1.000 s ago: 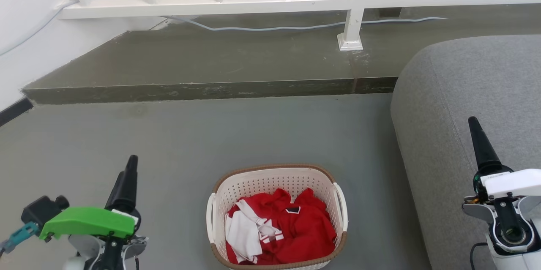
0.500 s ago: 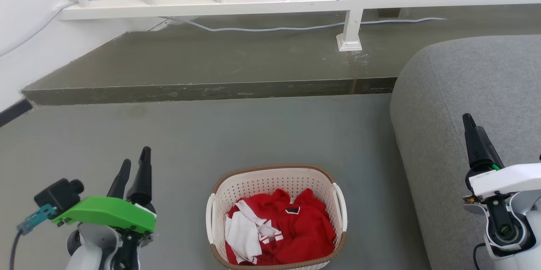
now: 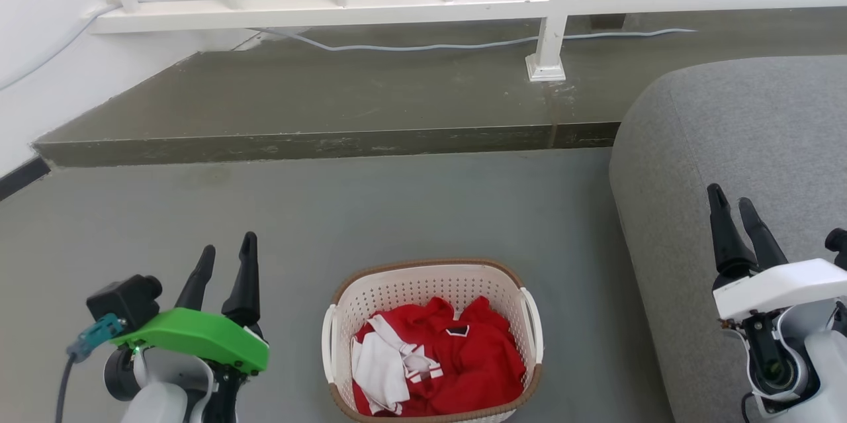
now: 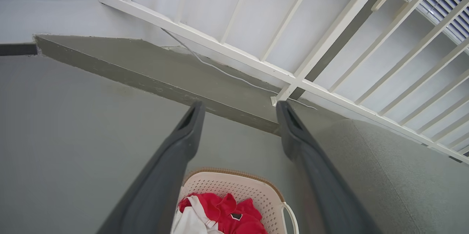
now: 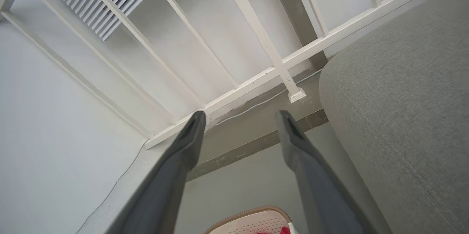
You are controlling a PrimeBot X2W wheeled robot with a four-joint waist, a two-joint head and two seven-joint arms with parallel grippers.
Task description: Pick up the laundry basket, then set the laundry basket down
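The laundry basket (image 3: 433,276), cream-white and perforated with a brown rim and white side handles, stands on the grey floor at the bottom centre of the head view, holding red and white clothes (image 3: 440,357). My left gripper (image 3: 228,247) hangs open to the basket's left, apart from it, with nothing between its fingers. Over the sofa to the right, my right gripper (image 3: 731,194) is open and empty too. The left wrist view looks down on the basket (image 4: 253,190) between the open fingers (image 4: 183,135). The basket's rim (image 5: 249,214) peeks in at the bottom of the right wrist view.
A grey sofa (image 3: 748,165) fills the right side, close to the basket's right handle. A raised concrete step (image 3: 317,138) crosses behind, with a white railing (image 3: 456,2) and a pale cable (image 3: 423,46) on it. A white wall (image 3: 33,46) lies left.
Both grippers turned, so two spread fingers now show on each where one dark tip showed before. The left gripper moved right towards the basket; the right one drifted slightly left. The basket stayed put.
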